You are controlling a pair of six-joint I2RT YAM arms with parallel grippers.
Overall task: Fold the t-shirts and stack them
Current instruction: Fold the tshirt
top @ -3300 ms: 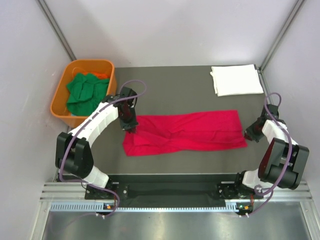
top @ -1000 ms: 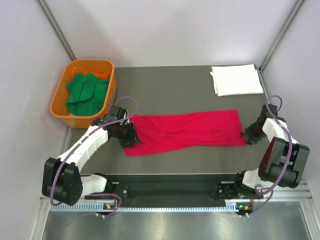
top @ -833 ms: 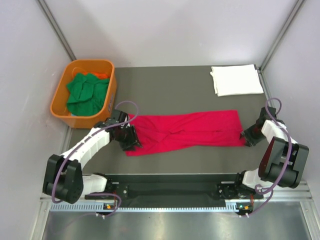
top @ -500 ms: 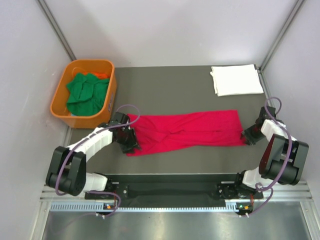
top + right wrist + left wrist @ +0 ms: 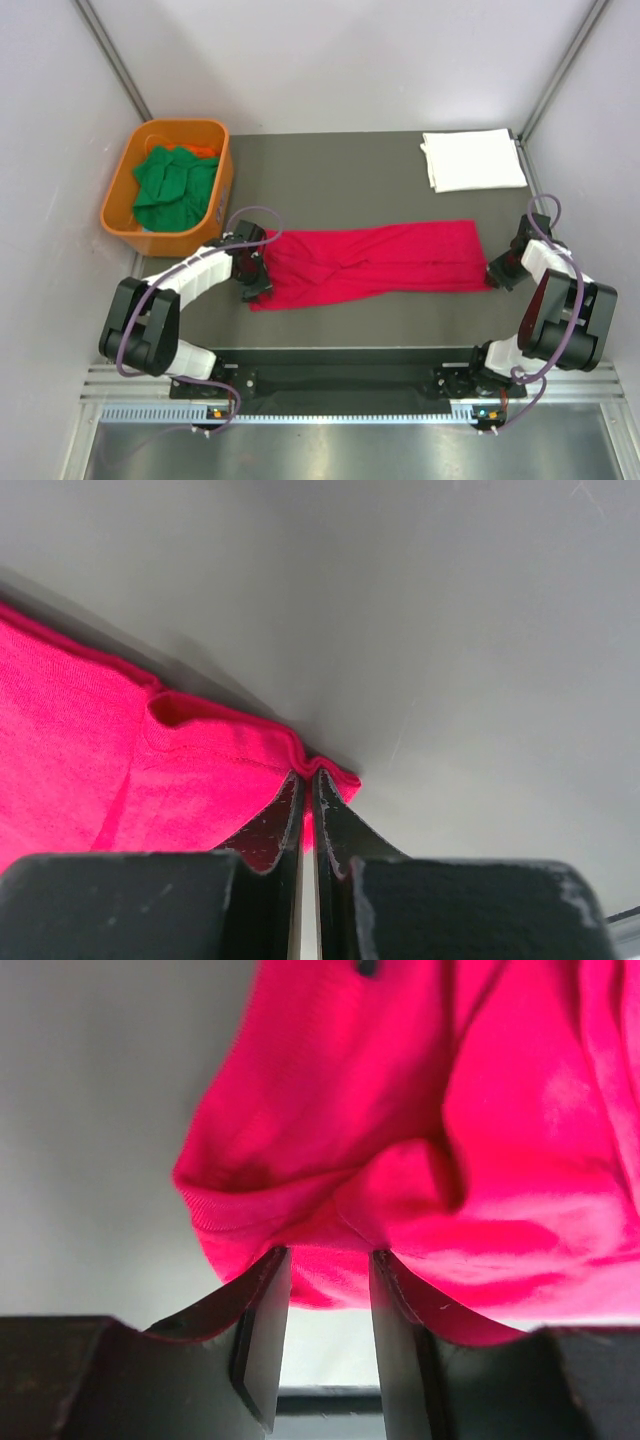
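One orange tub w/ green shirts inside.

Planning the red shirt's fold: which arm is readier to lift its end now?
Right. The right gripper is pinched shut on the red t-shirt at its corner hem; the left gripper stands open, cloth only at its tips.

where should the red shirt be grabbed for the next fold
Probably at the near corners of its short ends, each tool coming low from its own outer side: the red shirt lies flat as a long strip. The right tool is shut on the right corner; the left tool stands open at the left one.
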